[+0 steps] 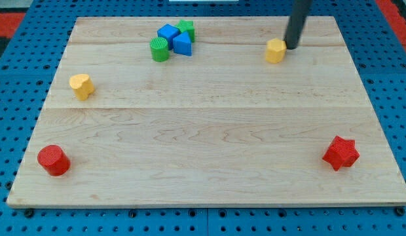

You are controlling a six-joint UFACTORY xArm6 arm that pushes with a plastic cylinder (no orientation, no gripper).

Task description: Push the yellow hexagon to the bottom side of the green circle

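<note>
My tip (292, 46) touches the yellow hexagon's (276, 50) right side, rod near-upright

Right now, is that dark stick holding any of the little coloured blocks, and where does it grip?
Nothing is held: I have no hand. My tip only rests beside the small yellow hexagon block, at its upper right edge, to push it.

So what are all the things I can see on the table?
yellow hexagon: one, yellow, top right, touching my tip's left side
yellow heart: one, yellow, left side
green circle: one, green, top middle, left of the blue blocks
blue blocks: two, blue, top middle, touching
green block: one, green, behind the blue ones, shape unclear
red circle: one, red, bottom left
red star: one, red, bottom right
wooden board: one, pale wood
my tip: one, dark rod, top right
</note>
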